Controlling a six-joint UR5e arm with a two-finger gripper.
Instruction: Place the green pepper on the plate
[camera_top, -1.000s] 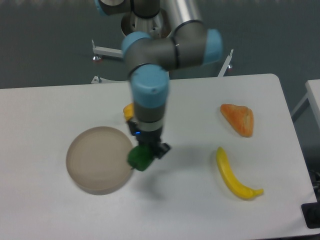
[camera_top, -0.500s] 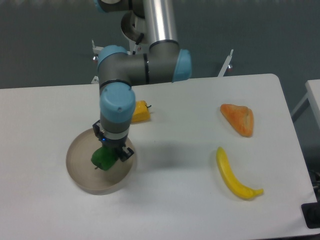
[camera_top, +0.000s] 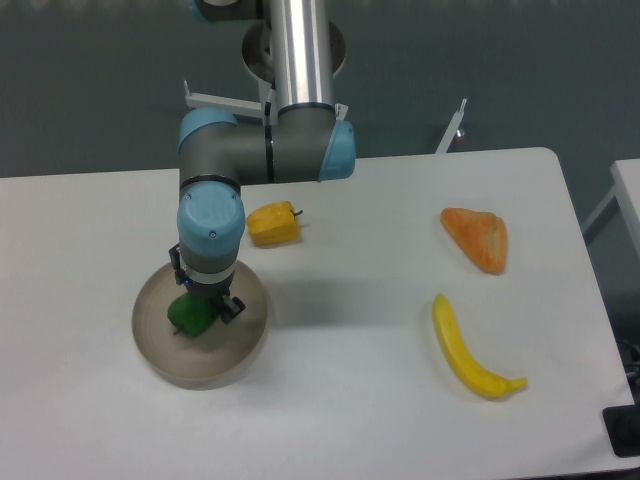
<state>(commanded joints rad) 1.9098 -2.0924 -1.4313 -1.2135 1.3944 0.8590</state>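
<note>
The green pepper (camera_top: 189, 316) is small, glossy and dark green. It sits over the middle of the round grey-beige plate (camera_top: 233, 362) at the table's left. My gripper (camera_top: 200, 306) points straight down over the plate with its fingers opening around the pepper's top. I cannot tell whether the pepper rests on the plate's surface or hangs just above it. The arm's blue-capped wrist hides the gripper's upper part.
A yellow pepper (camera_top: 273, 223) lies just behind the plate, to its right. An orange wedge (camera_top: 478, 238) lies at the right and a banana (camera_top: 464, 349) in front of it. The table's right edge is near the wedge.
My gripper has carried the green pepper left, from the plate's right rim to over the plate's middle. The yellow pepper, earlier hidden by the arm, now shows.
</note>
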